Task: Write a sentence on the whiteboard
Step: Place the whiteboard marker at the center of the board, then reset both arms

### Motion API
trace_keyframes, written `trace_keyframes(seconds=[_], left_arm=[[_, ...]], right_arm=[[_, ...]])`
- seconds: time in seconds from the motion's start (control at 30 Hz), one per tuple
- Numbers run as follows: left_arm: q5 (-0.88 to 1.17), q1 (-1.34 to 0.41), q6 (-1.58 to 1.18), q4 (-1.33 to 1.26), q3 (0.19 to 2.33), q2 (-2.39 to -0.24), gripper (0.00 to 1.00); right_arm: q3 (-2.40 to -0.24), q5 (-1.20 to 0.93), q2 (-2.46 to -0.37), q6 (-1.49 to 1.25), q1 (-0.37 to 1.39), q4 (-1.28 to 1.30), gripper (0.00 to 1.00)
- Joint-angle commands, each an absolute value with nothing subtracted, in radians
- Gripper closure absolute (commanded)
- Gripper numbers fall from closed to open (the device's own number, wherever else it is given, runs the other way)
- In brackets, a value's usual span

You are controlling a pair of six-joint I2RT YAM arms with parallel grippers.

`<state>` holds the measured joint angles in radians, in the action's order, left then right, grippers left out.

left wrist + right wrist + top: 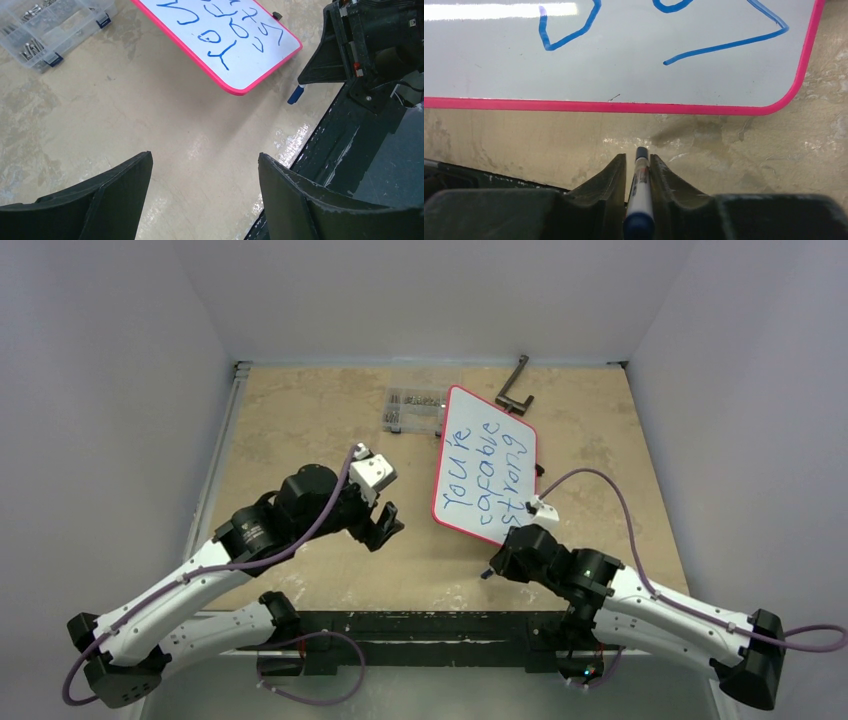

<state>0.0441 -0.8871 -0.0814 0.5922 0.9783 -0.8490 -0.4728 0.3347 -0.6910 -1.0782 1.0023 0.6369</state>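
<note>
The whiteboard [462, 405], glossy white with a pink-red frame, lies tilted on the tan table right of centre. The sentence [487, 468] runs across it in blue slanted lines. My right gripper [489, 571] hovers just off the board's near corner [794, 95]. Its fingers are closed round a white marker [640, 185] with a blue cap, which points down at the bare table. The marker's tip [295, 95] shows under that gripper in the left wrist view, beside the board [265, 65]. My left gripper [385, 524] stands open and empty over bare table [205, 160], left of the board.
A clear plastic organiser box [415, 408] of small metal parts sits at the back, just left of the board's far end. A black metal bracket [515, 390] lies behind the board. The table's dark front rail [420, 625] runs along the arm bases.
</note>
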Motion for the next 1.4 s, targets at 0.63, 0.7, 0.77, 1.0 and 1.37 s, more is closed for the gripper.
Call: trace_keyframes(seconds=[0.63,0.7,0.77,1.0,1.37], left_arm=[[0.003,-0.888,-0.111,0.538,0.97,-0.858,0.23],[-0.044,-0.889,-0.1,0.557,0.985,-0.858,0.21],[-0.09,-0.887,-0.092,0.579,1.007,-0.855,0.16],[-0.339,-0.872,-0.03,0.636,1.061,-0.804,0.0],[-0.311,-0.64,0.009,0.584,0.989,-0.75,0.0]], right_arm=[[-0.564,0.53,-0.545,-1.211,1.002,0.805,0.22],[-0.599,0.545,-0.548,-1.17,1.002,0.774,0.19],[-0.647,0.567,-0.561,-1.122,1.002,0.751,0.15],[-0.842,0.679,-0.636,-0.902,1.002,0.654,0.01],[-0.992,0.83,-0.65,-0.628,1.002,0.525,0.01]])
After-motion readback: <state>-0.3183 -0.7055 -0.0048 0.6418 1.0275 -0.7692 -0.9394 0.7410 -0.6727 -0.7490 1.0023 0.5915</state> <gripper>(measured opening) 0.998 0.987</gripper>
